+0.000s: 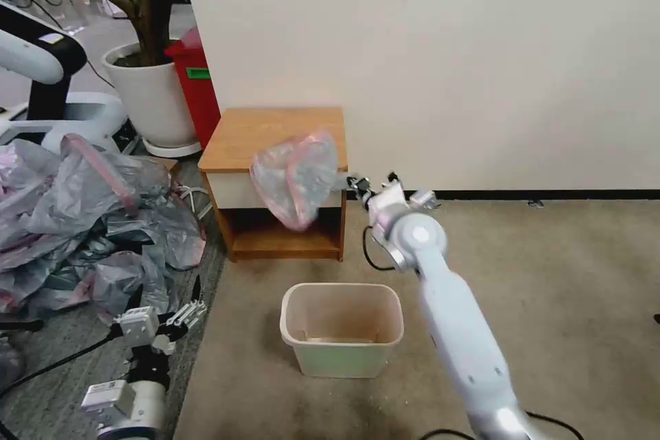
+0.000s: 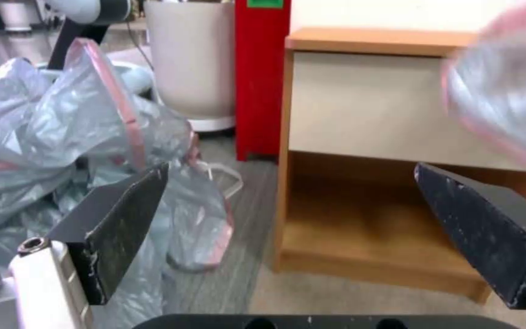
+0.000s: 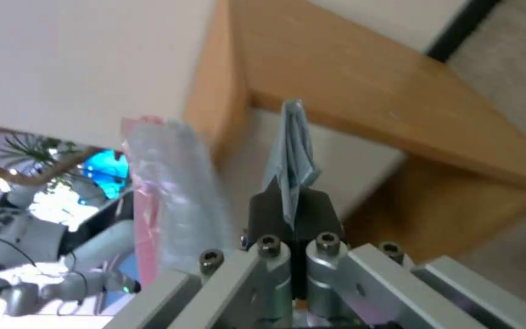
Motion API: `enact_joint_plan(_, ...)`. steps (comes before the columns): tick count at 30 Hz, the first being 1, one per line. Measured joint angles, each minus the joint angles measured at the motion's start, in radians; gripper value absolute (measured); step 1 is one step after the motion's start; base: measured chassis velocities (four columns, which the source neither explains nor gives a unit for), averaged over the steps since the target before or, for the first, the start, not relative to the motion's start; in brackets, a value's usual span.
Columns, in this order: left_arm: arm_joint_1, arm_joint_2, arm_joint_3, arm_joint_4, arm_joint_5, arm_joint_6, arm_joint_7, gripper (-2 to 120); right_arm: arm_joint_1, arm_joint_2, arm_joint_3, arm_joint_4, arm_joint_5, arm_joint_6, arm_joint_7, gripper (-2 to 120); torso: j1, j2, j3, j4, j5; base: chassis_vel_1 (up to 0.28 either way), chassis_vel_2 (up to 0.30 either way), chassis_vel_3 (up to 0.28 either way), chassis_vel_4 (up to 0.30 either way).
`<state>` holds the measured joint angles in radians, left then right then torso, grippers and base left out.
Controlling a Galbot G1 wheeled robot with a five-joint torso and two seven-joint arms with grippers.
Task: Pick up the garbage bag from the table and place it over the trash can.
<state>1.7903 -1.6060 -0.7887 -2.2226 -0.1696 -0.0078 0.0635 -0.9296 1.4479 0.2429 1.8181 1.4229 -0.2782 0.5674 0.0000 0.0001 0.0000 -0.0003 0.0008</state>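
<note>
Right gripper [image 3: 292, 201] is clamped on a thin fold of the translucent grey plastic garbage bag with pink rim band [image 1: 295, 177]. The bag hangs off the small light-brown wooden table [image 1: 275, 129], in front of its near right corner and drawer, clear of the top.

Risks, as I judge them: the pinch catches only a sliver of film, so it could slip out under a fast swing. The bag hangs bunched, mouth not spread, so it may land in a heap on the cream plastic trash can [image 1: 342, 328] rather than over the rim.

Right arm is stretched forward, wrist beside the table's right edge, above and beyond the can. Left gripper [image 1: 180, 320] sits low at near left, jaws wide, empty, near the heap of grey-pink bags [image 1: 89, 220].
</note>
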Motion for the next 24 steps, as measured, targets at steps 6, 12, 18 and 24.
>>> enact_joint_plan(6,-0.005,0.004,0.004,0.003,0.0,-0.002,0.0,100,-0.18,-0.049,-0.045,0.172,0.0,-0.02,0.032,0,0.0,0.0,0.0,0.0002,-0.0006,0.0,0.0,0.0,0.0)
enact_joint_plan(12,-0.013,0.002,0.014,0.005,-0.001,-0.002,0.0,100,-0.413,-0.05,-0.203,0.324,-0.137,-0.061,0.028,0,0.0,0.0,0.0,0.0003,-0.0008,0.0,0.0,0.0,0.0)
enact_joint_plan(18,0.008,0.001,0.017,-0.004,0.001,-0.019,0.0,100,-0.481,-0.015,-0.252,0.313,-0.216,-0.045,0.016,0,0.0,0.0,0.0,0.0004,-0.0009,0.0,0.0,0.0,0.0)
enact_joint_plan(24,0.022,0.011,0.015,-0.019,0.001,-0.024,0.0,100,-0.47,-0.029,-0.238,0.298,-0.24,-0.03,0.01,0,0.0,0.0,0.0,0.0004,-0.0008,0.0,0.0,0.0,0.0)
